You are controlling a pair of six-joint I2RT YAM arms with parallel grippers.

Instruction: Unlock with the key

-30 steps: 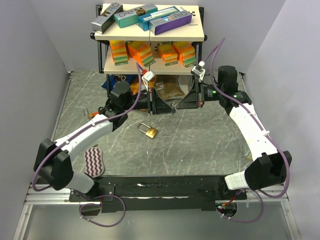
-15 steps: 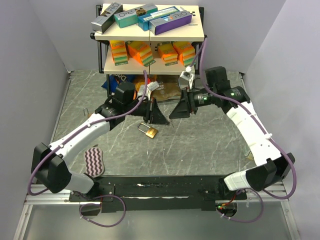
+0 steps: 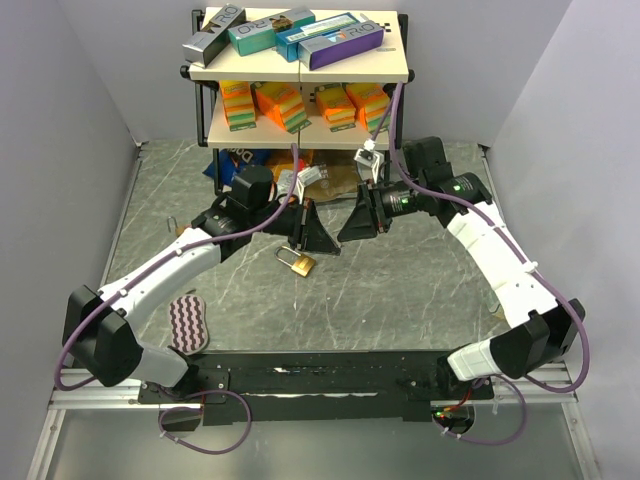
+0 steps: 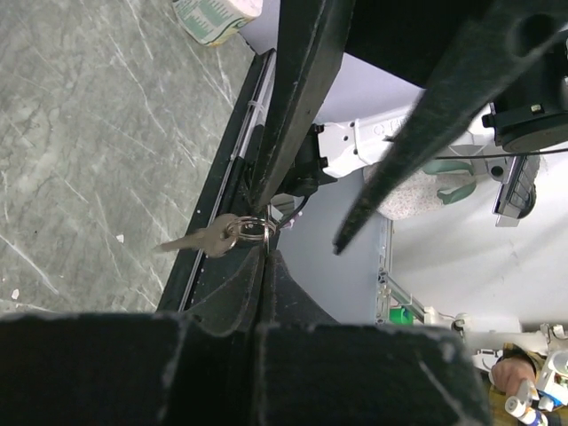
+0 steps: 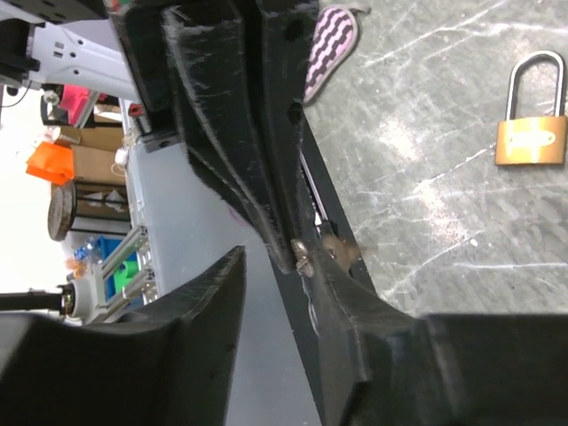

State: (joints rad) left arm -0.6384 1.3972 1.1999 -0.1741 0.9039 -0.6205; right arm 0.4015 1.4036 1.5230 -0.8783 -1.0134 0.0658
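A brass padlock (image 3: pixel 297 262) lies flat on the marble table; it also shows in the right wrist view (image 5: pixel 532 124). My left gripper (image 3: pixel 322 240) hangs just right of and above it, shut on the ring (image 4: pixel 253 232) of a small key (image 4: pixel 200 240) that sticks out sideways from the tips (image 4: pixel 264 253). My right gripper (image 3: pixel 348 232) faces it, open. In the right wrist view its fingertips (image 5: pixel 275 262) straddle the left gripper's tip, and the key (image 5: pixel 342 251) lies against the right-hand finger (image 5: pixel 373 337). I cannot tell if they touch.
A two-tier shelf (image 3: pixel 300 75) with boxes and orange packs stands at the back. Snack bags (image 3: pixel 335 180) lie under it. A purple striped sponge (image 3: pixel 187 322) lies near the left arm's base. A small object (image 3: pixel 180 228) lies at the far left.
Both grippers have come down and toward the front over the middle of the table. The right gripper moved left, and its open fingers now flank the left gripper's tip.
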